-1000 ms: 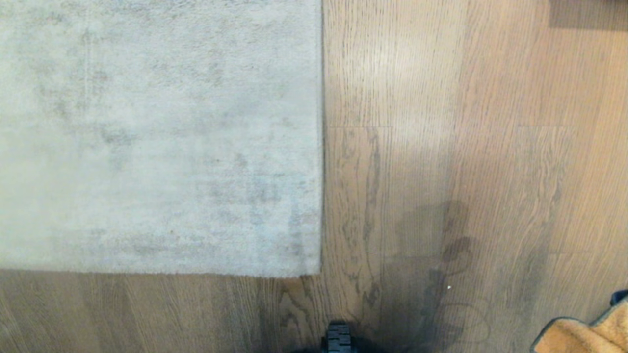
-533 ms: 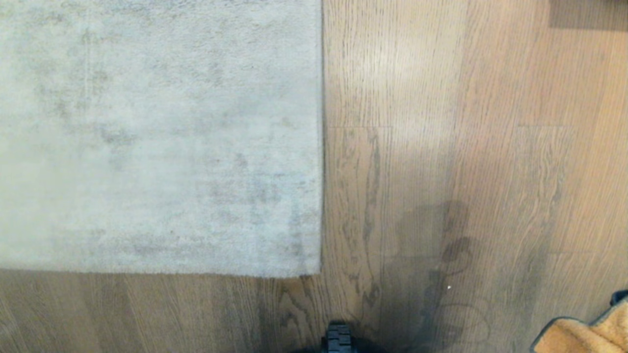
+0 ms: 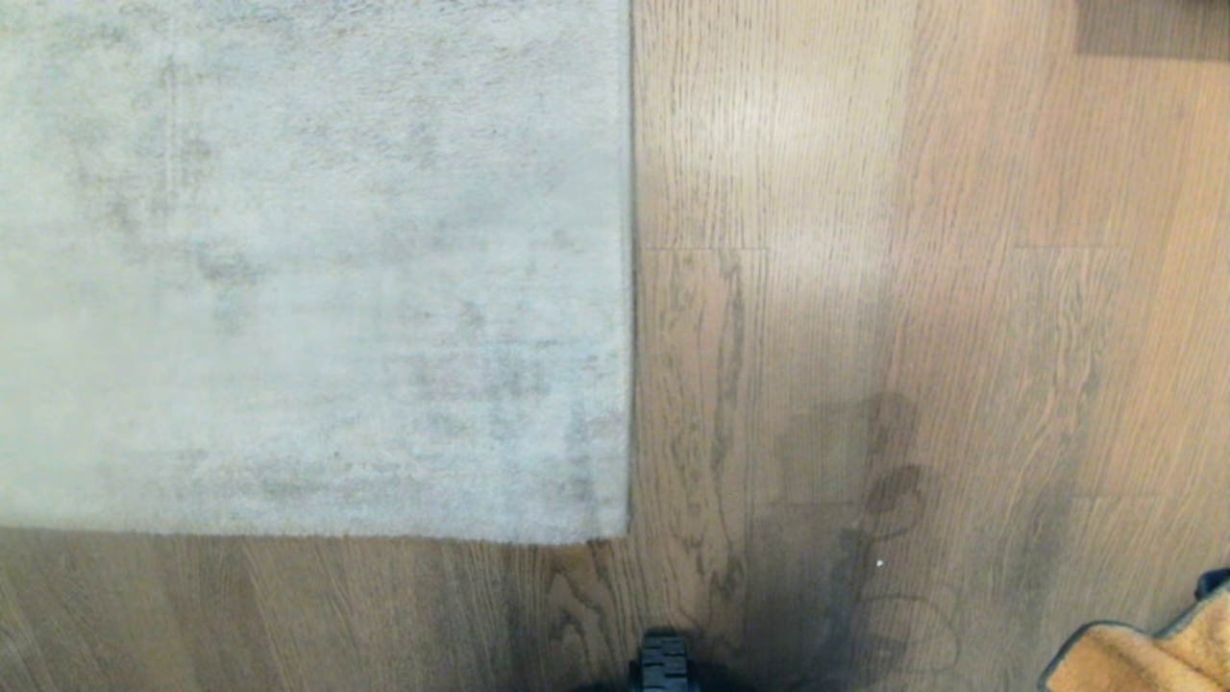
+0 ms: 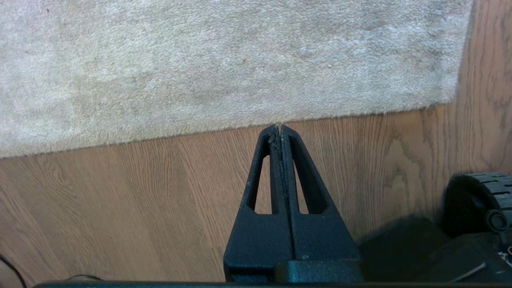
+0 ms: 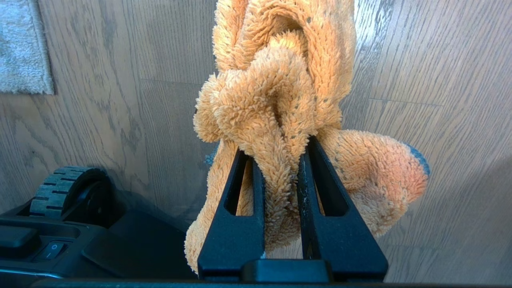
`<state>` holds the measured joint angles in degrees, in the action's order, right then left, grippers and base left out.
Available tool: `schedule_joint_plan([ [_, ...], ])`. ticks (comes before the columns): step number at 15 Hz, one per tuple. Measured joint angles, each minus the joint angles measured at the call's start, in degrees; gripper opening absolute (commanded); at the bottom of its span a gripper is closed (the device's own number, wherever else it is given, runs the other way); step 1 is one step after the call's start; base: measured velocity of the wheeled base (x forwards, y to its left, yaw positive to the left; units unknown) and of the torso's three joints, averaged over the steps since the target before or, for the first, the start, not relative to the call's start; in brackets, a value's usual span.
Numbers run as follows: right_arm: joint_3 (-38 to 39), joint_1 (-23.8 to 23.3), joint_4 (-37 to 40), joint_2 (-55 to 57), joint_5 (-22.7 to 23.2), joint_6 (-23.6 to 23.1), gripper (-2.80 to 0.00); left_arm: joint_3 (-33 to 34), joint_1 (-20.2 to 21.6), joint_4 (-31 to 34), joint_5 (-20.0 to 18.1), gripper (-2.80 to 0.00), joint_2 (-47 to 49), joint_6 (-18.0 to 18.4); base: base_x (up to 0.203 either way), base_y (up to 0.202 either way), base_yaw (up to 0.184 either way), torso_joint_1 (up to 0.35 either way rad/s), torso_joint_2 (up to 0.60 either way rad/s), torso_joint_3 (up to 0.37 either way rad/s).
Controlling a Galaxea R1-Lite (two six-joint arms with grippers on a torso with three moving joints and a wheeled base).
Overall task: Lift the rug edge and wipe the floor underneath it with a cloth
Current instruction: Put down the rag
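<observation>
The pale grey rug [image 3: 288, 269] lies flat on the wood-plank floor [image 3: 865, 288]; the rug edge [image 3: 620, 288] runs straight down to a square corner [image 3: 610, 524]. In the left wrist view my left gripper [image 4: 279, 127] hangs shut and empty above bare floor [image 4: 120, 200], its tips just short of the rug's near border [image 4: 240, 116]. My right gripper [image 5: 278, 146] is shut on the fluffy orange cloth [image 5: 280, 80], which bunches between and past the fingers. The cloth [image 3: 1143, 663] shows at the head view's lower right corner. Neither gripper itself shows in the head view.
My base's black ribbed wheel [image 3: 663, 663] sits at the bottom middle, also seen as a wheel [image 4: 480, 192] beside the left gripper and a wheel [image 5: 64, 188] beside the right. A dark patch [image 3: 1148, 29] lies at the far right. The rug corner [image 5: 24, 48] shows close by.
</observation>
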<state>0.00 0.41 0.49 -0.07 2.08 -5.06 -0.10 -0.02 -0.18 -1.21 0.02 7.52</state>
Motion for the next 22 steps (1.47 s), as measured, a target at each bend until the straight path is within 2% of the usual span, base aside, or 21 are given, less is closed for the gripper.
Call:
schedule_joint_plan([
  [13, 0.0, 0.0, 0.0, 0.0, 0.0, 0.0, -2.8, 0.0, -0.1, 0.0, 0.1, -2.8, 0.0, -0.2, 0.0, 0.0, 0.0, 0.0, 0.0, 0.0],
  [22, 0.0, 0.0, 0.0, 0.0, 0.0, 0.0, -2.8, 0.0, 0.0, 0.0, 0.1, -2.8, 0.0, -0.2, 0.001, -0.171, 0.002, 0.003, 0.0, 0.001],
])
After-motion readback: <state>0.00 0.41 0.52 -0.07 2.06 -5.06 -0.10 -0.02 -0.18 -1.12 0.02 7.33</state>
